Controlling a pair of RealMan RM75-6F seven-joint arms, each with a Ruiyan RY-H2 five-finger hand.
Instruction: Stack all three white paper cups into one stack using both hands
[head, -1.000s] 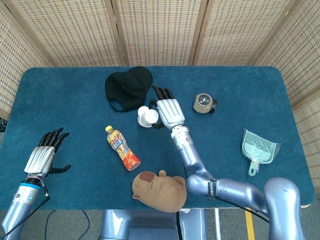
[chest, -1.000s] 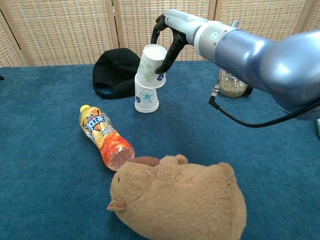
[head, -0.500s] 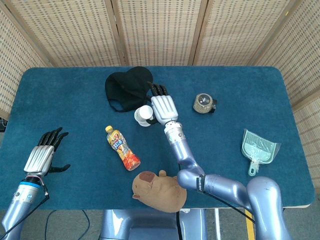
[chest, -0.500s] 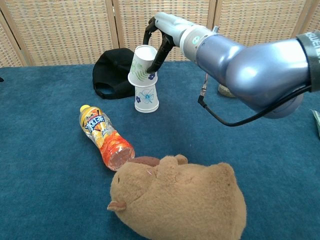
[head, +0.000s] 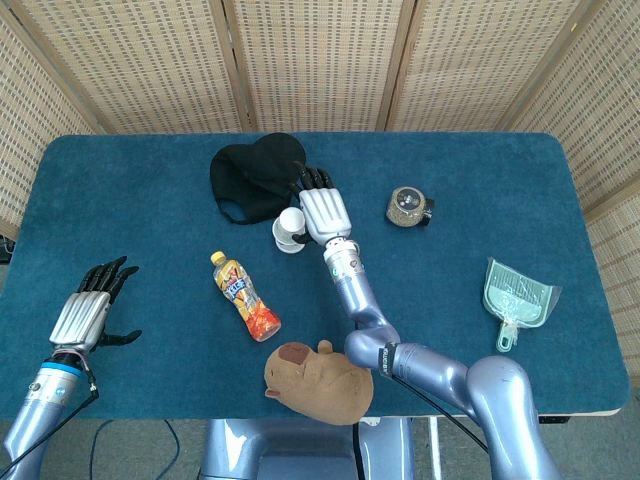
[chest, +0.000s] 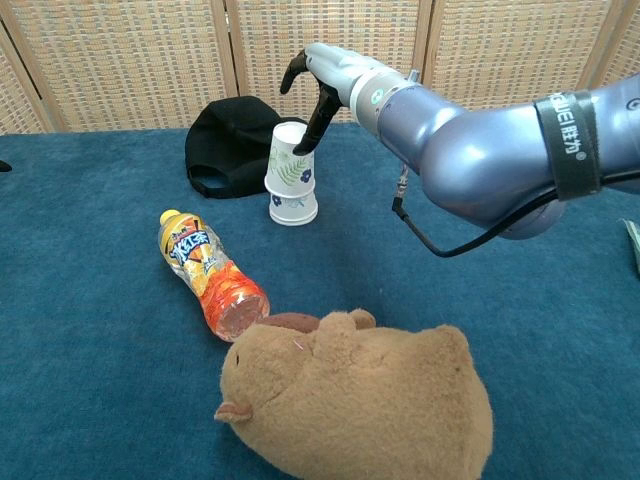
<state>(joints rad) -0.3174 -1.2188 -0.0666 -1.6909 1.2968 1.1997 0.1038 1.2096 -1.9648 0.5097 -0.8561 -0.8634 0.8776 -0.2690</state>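
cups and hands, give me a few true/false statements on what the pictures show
1. The upper cup sits upside down on another cup. True.
2. The right hand is at the stacked cups. True.
3. The left hand holds a cup. False: it is open, far from the cups.
4. The bottle stands upright. False: it lies on its side.
5. The cap lies behind the cups. True.
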